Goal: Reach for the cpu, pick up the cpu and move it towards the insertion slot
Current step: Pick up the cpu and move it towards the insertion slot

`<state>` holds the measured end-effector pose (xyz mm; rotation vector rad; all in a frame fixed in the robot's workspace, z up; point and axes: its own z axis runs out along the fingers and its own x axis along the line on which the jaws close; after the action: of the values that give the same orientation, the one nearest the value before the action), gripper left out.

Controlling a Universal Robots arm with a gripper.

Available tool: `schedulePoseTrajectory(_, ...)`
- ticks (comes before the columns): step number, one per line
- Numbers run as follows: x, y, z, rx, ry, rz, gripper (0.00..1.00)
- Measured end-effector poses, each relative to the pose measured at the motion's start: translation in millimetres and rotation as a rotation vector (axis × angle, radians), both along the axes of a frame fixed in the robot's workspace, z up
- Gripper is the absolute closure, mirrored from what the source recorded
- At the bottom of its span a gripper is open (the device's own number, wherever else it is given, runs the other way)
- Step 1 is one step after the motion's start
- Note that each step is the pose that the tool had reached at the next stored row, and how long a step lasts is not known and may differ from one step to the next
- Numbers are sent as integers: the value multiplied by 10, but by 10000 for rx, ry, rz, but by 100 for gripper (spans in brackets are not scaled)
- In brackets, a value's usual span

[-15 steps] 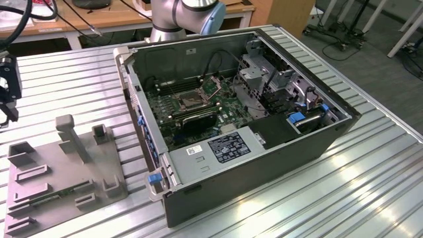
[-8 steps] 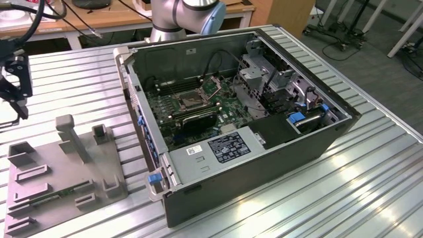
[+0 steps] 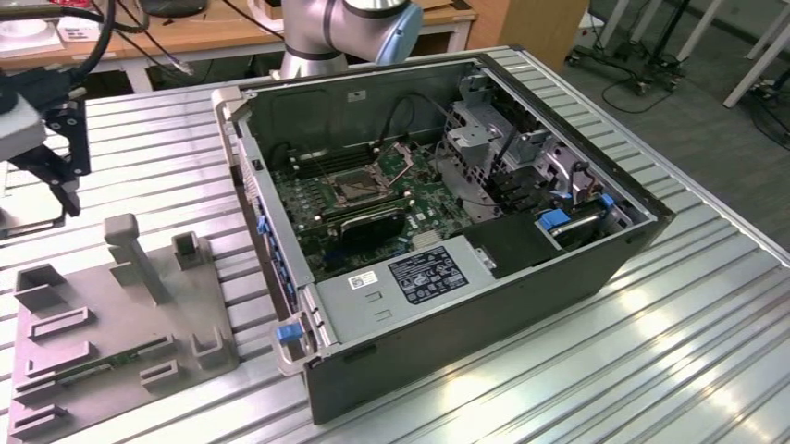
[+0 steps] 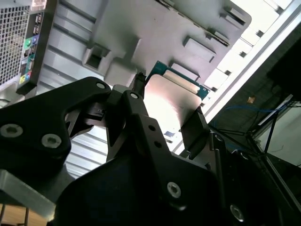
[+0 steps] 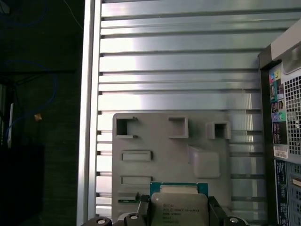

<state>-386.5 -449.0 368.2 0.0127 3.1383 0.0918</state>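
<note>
Claw (image 4: 169, 101) of mine closed on the cpu (image 5: 178, 209), raised near the grey tray (image 3: 74, 310), well apart from the insertion slot (image 3: 358, 190).
I pinch only its edges; any tilt or jolt could drop it.

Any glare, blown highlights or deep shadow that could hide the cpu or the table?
Exterior view: light streaks glare off the ribbed table, and the case interior is shaded. Second wrist view: the cpu face reflects pale glare; the table corner is washed out white. First wrist view: bright bands across the table slats, darkness beyond its edge, the cpu evenly lit.
</note>
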Motion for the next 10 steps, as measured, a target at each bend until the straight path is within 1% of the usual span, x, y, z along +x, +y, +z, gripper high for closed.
schedulePoseTrajectory(10,311,0,-12,0,43,0,45)
